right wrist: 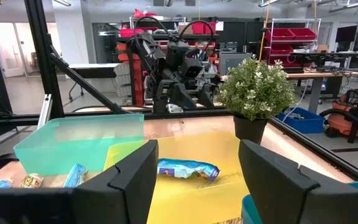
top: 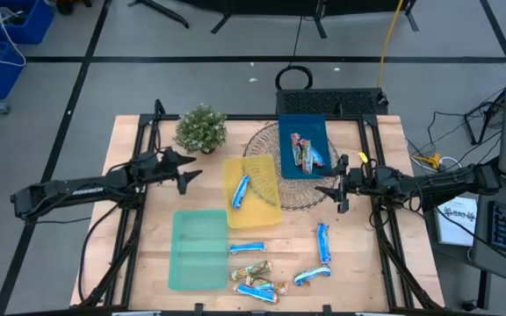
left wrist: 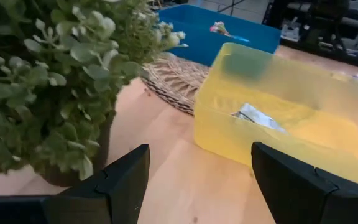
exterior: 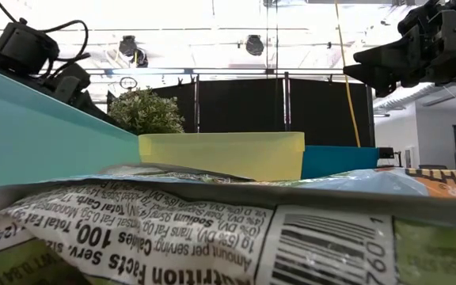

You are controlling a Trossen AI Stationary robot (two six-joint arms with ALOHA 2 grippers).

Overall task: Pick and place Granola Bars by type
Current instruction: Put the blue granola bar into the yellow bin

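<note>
Sorting by type explains why one blue-and-white bar [top: 240, 190] lies in the yellow tray [top: 271, 207] and other bars [top: 304, 151] in the blue tray [top: 319, 127], while both the left gripper [top: 185, 173] and the right gripper [top: 334, 192] are part open and empty.

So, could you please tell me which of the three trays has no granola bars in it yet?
The green tray, nearest the table's front-left. The yellow tray holds one blue-and-white bar; the blue tray holds several.
</note>
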